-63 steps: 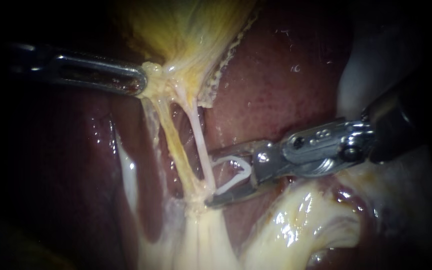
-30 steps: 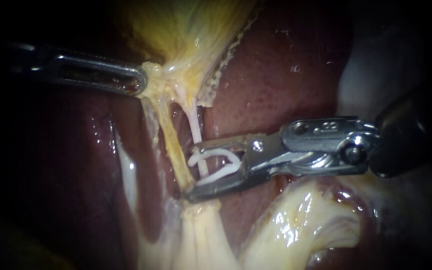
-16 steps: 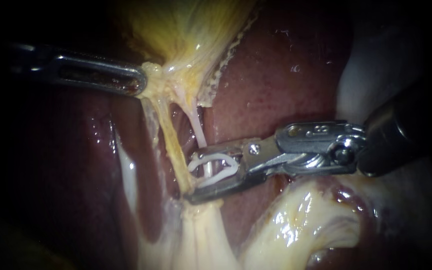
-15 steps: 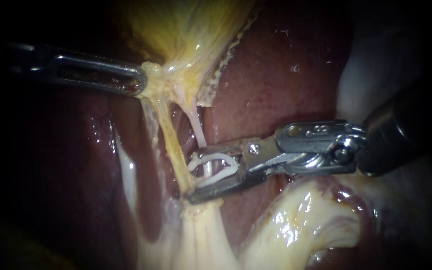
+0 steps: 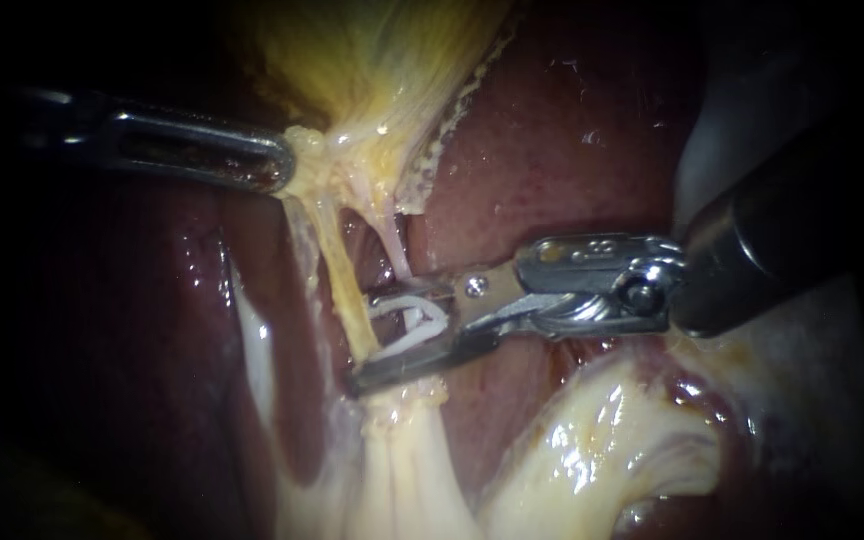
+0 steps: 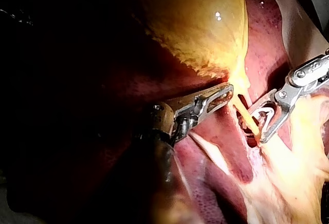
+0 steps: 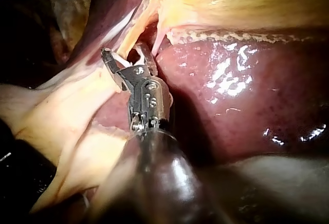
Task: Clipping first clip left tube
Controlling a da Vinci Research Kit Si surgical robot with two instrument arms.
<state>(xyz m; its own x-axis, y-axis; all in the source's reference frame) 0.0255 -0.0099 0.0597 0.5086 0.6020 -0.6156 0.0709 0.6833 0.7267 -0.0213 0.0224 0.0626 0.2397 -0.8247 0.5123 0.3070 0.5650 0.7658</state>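
Two tubes run down from the yellow gallbladder (image 5: 372,60): a yellowish left tube (image 5: 337,270) and a thin white right tube (image 5: 392,245). My right instrument (image 5: 364,340) comes in from the right, its jaws holding a white clip (image 5: 412,325) from both sides. The white tube passes between the clip's legs. The jaw tips reach the left tube, and the lower jaw crosses in front of its base. My left instrument (image 5: 282,165) is shut on tissue at the gallbladder's neck and holds it taut. The wrist views show the same left instrument (image 6: 223,93), right instrument (image 7: 123,54) and clip (image 7: 121,58).
Dark red liver (image 5: 552,150) lies behind and to the right of the tubes. Pale glistening fatty tissue (image 5: 592,440) bulges under the right instrument's shaft. A pale strand (image 5: 257,350) runs down left of the tubes.
My right instrument has slid left across the tubes, taking the white tube between the clip's legs and reaching the left tube. Its jaws have narrowed on the clip. The left instrument has held still.
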